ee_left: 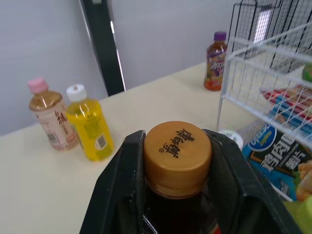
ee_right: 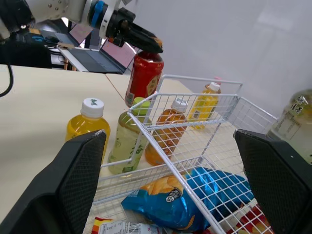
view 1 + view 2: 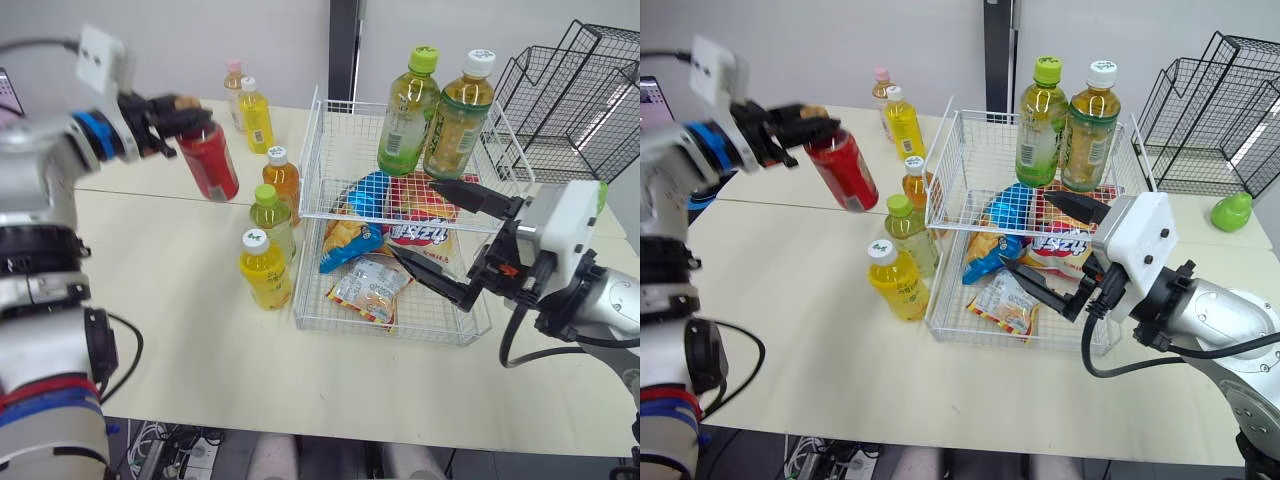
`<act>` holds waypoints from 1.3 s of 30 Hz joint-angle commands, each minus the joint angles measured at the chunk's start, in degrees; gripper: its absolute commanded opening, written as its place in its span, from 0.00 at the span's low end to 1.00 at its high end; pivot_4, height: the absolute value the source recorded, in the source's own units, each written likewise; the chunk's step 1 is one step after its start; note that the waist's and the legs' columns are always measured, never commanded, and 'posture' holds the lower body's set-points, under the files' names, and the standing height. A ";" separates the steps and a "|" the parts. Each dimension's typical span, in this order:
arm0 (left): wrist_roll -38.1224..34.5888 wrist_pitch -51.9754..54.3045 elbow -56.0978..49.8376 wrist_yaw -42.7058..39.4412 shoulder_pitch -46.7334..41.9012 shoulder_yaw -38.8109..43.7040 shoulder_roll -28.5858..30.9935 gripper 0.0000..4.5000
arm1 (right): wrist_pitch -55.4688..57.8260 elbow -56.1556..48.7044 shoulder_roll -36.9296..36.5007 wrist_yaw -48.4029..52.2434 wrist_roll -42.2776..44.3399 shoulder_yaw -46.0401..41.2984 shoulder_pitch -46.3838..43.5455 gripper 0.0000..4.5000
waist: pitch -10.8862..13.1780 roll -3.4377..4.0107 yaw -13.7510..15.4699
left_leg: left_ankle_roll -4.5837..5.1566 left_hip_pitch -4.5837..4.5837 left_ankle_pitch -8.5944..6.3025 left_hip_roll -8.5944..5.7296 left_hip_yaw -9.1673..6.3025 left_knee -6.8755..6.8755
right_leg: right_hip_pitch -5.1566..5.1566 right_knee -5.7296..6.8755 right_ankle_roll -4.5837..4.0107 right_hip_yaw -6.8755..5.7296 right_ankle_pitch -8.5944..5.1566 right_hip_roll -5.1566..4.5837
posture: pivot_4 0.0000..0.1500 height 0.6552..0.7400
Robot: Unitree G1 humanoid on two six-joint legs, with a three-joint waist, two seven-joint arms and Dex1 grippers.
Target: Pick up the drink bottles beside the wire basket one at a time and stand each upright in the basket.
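**Bench** [image 3: 180, 300]: pale top, spanning the lower and middle frame in the head views.

**Wire basket** [image 3: 306, 200]: white, centre of frame, standing on the bench.

**Wire rack** [image 3: 570, 100]: black, upper right corner, behind the basket.

**Right tool** [image 3: 412, 217]: lower right; its two black fingers are wide apart and hold nothing, seen over the basket's right half.

**Left tool** [image 3: 195, 115]: upper left; fingers clamped on the brown cap of the red bottle [image 3: 210, 162].

**Red bottle**: held clear of the bench and tilted, upper left of frame, left of the basket and outside it.

**Green-capped bottle** [image 3: 407, 115] and **white-capped bottle** [image 3: 458, 120]: upright side by side at the basket's far end, top centre-right.

**Snack bags** [image 3: 365, 285]: lying on the basket floor, centre.

**Yellow bottle** [image 3: 266, 272], **pale green bottle** [image 3: 272, 220], **amber bottle** [image 3: 282, 180]: upright in a row just beside the basket's left wall, centre-left.

**Far yellow bottle** [image 3: 255, 118] and **pink-capped bottle** [image 3: 234, 90]: upright together, top centre-left.
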 commanded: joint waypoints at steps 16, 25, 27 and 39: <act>3.34 -3.15 30.75 -3.83 -45.09 -3.22 -15.23 0.30 | -0.57 0.39 -0.85 -1.84 1.47 -2.44 -0.59 1.00 | 0.07 0.09 -0.66 | 0.01 -0.33 0.00 0.00 0.05 -0.04 | -0.38 0.03 0.23 0.08 -0.13 0.03 | 1.00 0.77; 6.43 -9.33 36.00 -2.08 -40.48 -3.72 -22.95 0.30 | 0.19 0.12 -0.67 -5.12 0.15 -1.67 -1.20 1.00 | 0.08 0.13 -0.60 | 0.01 -0.34 0.00 -0.02 0.08 -0.04 | -0.40 0.05 0.13 0.11 -0.07 0.03 | 1.00 0.77; 7.09 -10.23 36.42 -1.67 -39.37 -3.82 -23.91 0.30 | 0.39 0.16 -0.52 -5.77 -0.07 -1.37 -1.49 1.00 | 0.09 0.13 -0.61 | 0.00 -0.35 0.00 -0.02 0.09 -0.04 | -0.41 0.05 0.02 0.11 -0.01 0.03 | 1.00 0.77; 10.48 -9.39 35.72 -3.18 -35.68 -5.34 -26.49 0.30 | 0.60 -0.14 -1.02 -6.61 -0.11 -2.14 -1.06 1.00 | 0.09 0.13 -0.55 | 0.00 -0.36 0.00 -0.03 0.09 -0.02 | -0.41 0.07 0.02 0.11 -0.01 0.03 | 1.00 0.77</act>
